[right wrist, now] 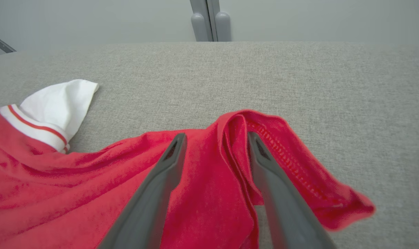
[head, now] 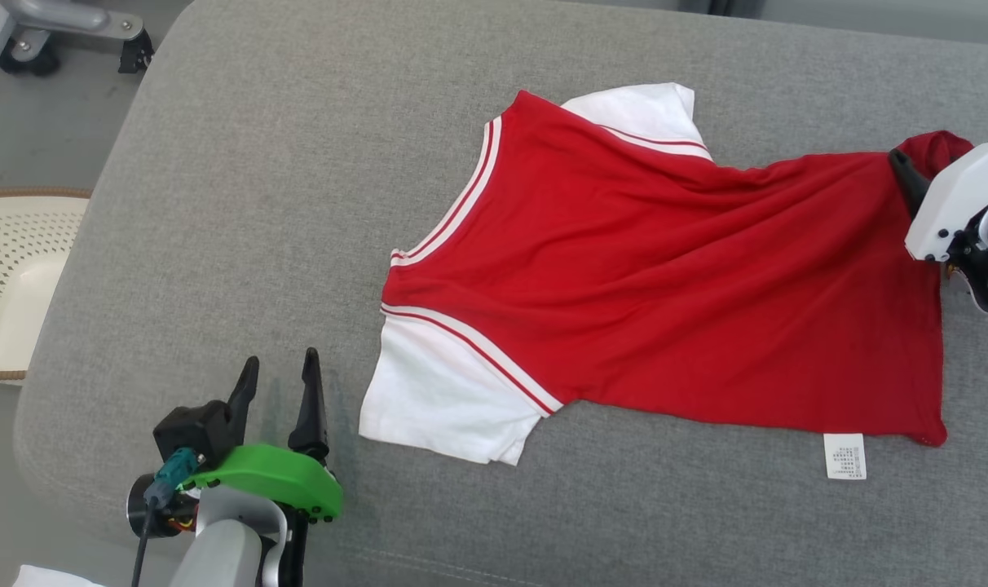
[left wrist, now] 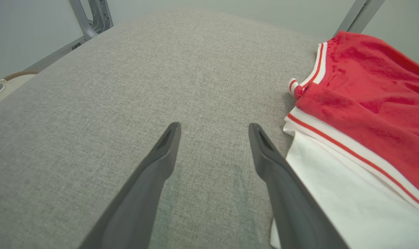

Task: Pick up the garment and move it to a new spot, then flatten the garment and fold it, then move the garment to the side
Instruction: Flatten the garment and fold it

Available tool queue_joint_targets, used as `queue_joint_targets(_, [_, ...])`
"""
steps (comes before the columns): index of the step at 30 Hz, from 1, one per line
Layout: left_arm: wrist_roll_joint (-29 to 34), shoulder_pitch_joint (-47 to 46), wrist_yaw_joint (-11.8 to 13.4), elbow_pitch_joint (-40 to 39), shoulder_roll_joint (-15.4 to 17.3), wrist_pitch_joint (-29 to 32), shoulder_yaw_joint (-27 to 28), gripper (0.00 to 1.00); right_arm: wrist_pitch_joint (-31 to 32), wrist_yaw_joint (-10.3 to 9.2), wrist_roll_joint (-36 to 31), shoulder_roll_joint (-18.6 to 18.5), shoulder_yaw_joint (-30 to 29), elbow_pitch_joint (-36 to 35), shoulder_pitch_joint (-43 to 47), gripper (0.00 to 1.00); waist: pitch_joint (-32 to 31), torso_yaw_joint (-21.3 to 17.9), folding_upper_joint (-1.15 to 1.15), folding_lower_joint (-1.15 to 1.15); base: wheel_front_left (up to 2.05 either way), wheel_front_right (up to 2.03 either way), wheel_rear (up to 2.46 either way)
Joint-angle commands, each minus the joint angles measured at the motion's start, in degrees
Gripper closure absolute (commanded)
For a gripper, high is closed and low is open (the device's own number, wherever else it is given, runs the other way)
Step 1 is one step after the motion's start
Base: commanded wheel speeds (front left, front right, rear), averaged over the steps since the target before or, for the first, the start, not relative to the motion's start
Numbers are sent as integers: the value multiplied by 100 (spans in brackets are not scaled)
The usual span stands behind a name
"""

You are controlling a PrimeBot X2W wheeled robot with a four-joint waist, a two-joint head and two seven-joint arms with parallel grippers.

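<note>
The garment (head: 665,269) is a red shirt with white sleeves and striped trim, spread over the grey padded surface (head: 298,204), collar to the left and hem to the right. My left gripper (head: 282,360) stands open just left of the near white sleeve (left wrist: 334,186), nothing between its fingers (left wrist: 214,127). My right gripper (right wrist: 216,136) is at the shirt's far right hem corner. Its fingers are apart, with a raised fold of the red hem (right wrist: 237,138) lying between them. One dark finger (head: 908,179) shows against the cloth in the head view.
A white care label (head: 844,455) sticks out from the near hem. Beyond the surface's left edge are a cream perforated basket (head: 13,277) and a metal frame on casters (head: 70,24). A grey post (right wrist: 211,20) stands behind the far edge.
</note>
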Motion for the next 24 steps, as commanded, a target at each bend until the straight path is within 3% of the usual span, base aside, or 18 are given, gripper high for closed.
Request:
queue_joint_targets(1, [38,-62,-10,-44,67,-25,54,0,-119,-8,-50,11,39,-13,19,0,-162,-141,0,0,0,0,0])
queue_joint_targets(7, [196,101,55,-387,319,-23,295,0,-762,-8,-182,154,257,-544,218,0,-590,-589,0,0,0,0,0])
queue_joint_targets(15, [415,363,112,-1222,496,-21,596,0,-1589,-8,-365,13,433,-1741,563,0,-1066,-1243,0,0,0,0,0])
queue_joint_targets(18, [506,479,51,-1551,528,-22,717,0,-1688,-8,-429,-47,186,-2154,842,0,-1226,-1446,0,0,0,0,0])
queue_joint_targets(24, [693,796,-99,-1857,490,-15,906,0,-1698,-8,-1359,-8,-1073,-3253,1914,0,-1483,-1729,0,0,0,0,0])
